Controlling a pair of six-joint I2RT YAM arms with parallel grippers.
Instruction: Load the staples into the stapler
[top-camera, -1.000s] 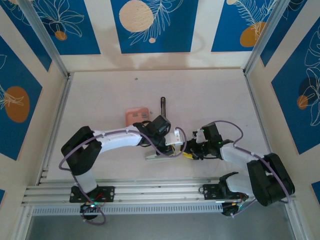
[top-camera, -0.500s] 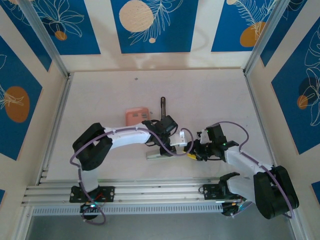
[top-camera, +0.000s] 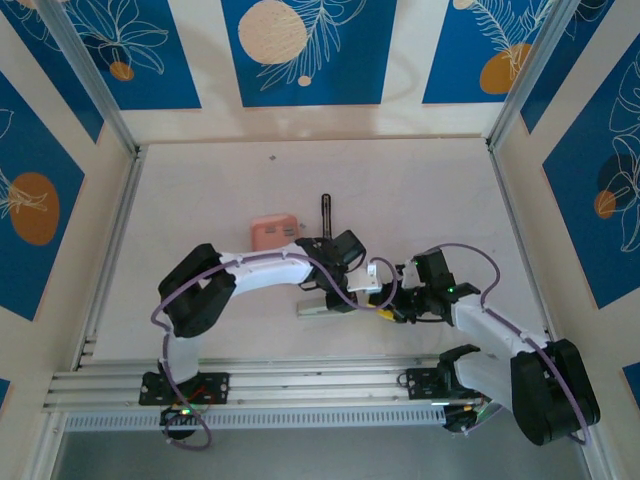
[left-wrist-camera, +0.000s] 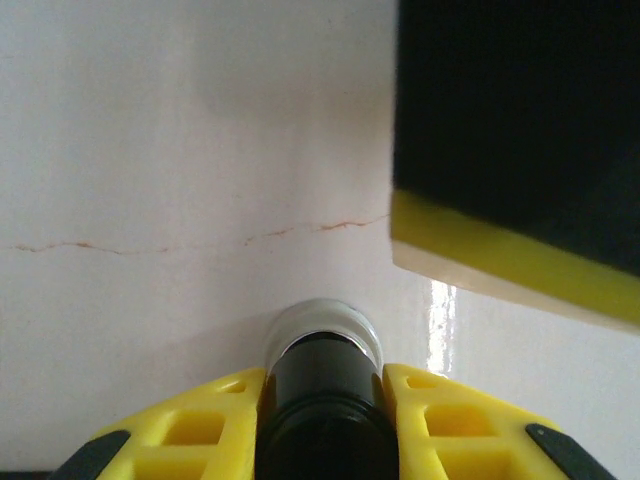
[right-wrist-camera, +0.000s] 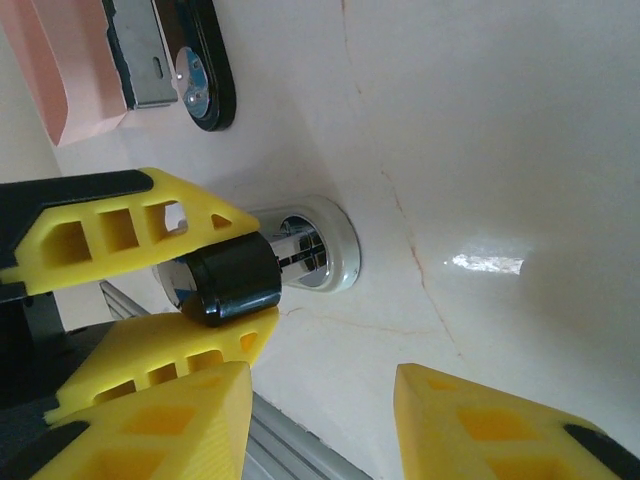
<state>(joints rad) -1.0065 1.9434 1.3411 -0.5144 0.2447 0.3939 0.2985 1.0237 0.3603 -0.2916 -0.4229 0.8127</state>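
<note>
Judging progress, loading looked barely begun: the pink staples box (top-camera: 273, 232) lay on the table (top-camera: 420, 200) beyond the left arm (top-camera: 262, 271), a long black thing just right of it, the pale grey stapler apart, nearer the front edge. Whether any strip was out, I couldn't tell. Reaching low to mid-table, the left gripper (left-wrist-camera: 322, 392) was clamped on the stapler's black chrome-rimmed top (right-wrist-camera: 235, 283). The right arm (top-camera: 490, 325) bent in sideways, the right gripper (right-wrist-camera: 320, 395) facing it closely, jaws apart, empty.
</note>
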